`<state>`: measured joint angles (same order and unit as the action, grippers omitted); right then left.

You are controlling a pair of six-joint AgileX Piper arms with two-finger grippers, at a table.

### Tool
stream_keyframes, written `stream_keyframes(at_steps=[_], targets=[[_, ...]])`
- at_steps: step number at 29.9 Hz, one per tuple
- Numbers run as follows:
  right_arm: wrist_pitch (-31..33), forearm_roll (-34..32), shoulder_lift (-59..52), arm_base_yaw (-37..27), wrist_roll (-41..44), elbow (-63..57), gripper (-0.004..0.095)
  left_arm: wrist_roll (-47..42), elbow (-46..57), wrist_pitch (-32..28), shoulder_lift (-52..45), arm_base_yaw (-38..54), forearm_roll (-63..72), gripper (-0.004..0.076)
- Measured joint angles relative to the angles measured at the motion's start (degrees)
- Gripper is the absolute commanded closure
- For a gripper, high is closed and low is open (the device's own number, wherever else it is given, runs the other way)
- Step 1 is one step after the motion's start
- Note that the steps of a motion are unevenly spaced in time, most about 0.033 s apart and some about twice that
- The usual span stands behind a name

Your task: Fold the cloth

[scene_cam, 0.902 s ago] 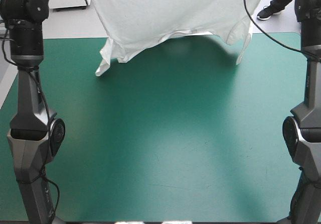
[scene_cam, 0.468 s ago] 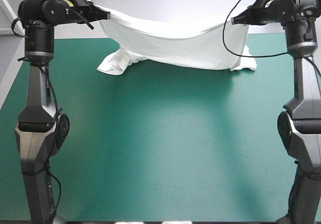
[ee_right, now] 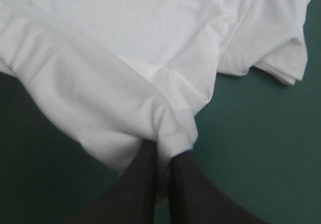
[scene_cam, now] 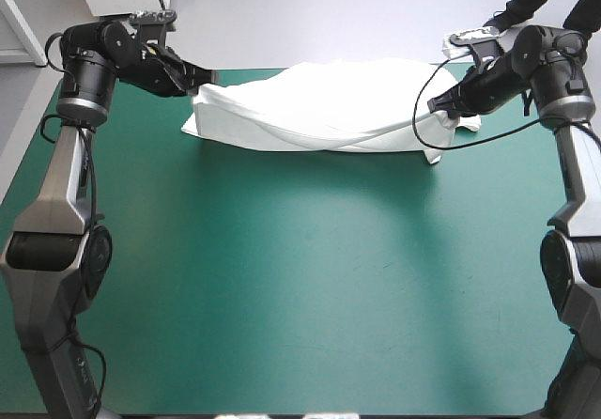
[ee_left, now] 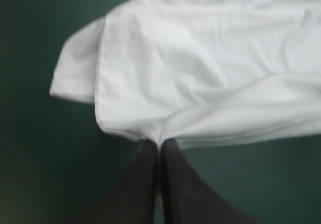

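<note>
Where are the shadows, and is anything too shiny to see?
High view: a soft shadow lies on the teal-green cover along the near edge of the T-shirt, no glare. Left wrist view: cover very dark around the left tool, T-shirt bright. Right wrist view: grey shading in the folds by the right tool.

Left claw point(scene_cam: 209, 77), right claw point(scene_cam: 435, 108) extended forward, wide apart (each pinched tight), wrists angled inward.

Two dark robot arms
Left arm point(scene_cam: 61, 203) and right arm point(scene_cam: 577, 184): long grey parts, round black joints, pointed black fingers point(ee_left: 143, 184).
</note>
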<state>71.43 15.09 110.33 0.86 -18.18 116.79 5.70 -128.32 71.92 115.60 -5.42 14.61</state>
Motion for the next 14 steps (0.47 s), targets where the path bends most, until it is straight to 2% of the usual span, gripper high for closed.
stream_keyframes(at_steps=[7,14], targets=[[0.00,1.25,-6.45,0.00,0.13,-11.63,0.0925,2.19,25.07,-0.06,-13.05,0.00,0.70,0.0733],[-0.17,0.72,-19.04,0.00,0.19,-25.62,0.0925,4.20,41.75,-0.48,-25.82,-0.69,1.74,0.0733]])
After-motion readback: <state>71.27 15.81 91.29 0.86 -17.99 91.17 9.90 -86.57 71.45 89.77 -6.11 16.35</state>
